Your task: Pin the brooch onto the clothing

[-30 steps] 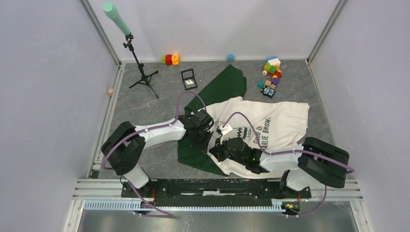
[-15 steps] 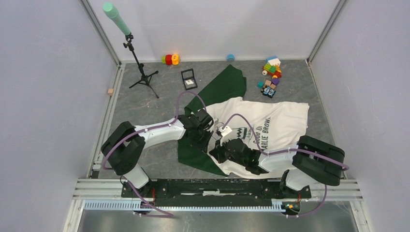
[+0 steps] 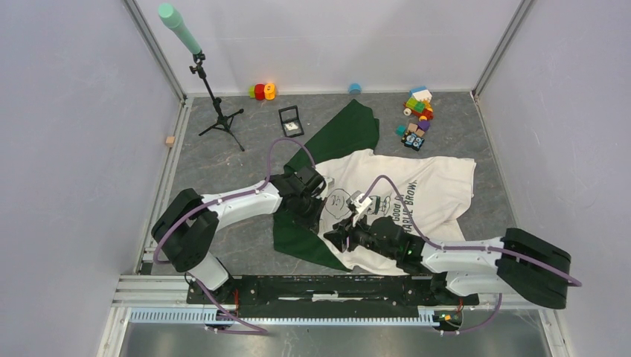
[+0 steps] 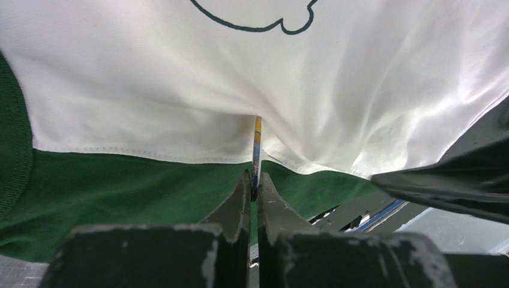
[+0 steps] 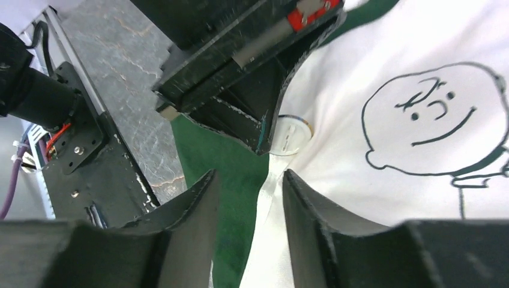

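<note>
The clothing [image 3: 431,190], a cream T-shirt with green sleeves and a cartoon boy print, lies spread on the table. My left gripper [image 4: 254,180] is shut on the brooch [image 4: 257,144], seen edge-on and pressed against the white cloth [image 4: 150,78] by the green seam. In the right wrist view the brooch [image 5: 291,135] shows as a pale round disc at the tip of the left fingers [image 5: 252,120], beside the boy's head print. My right gripper [image 5: 249,177] stands open just short of it, over a fold of the shirt, with nothing between its fingers. In the top view both grippers meet near the shirt's left shoulder [image 3: 327,223].
A small black box [image 3: 291,120] and a tripod [image 3: 216,111] stand at the back left. Toy blocks [image 3: 417,119] sit at the back right, red and yellow toys [image 3: 262,91] by the far wall. A wooden cube [image 3: 170,140] lies at the left edge.
My right gripper has opened and risen a little. The left gripper stays shut on the brooch in nearly the same place.
</note>
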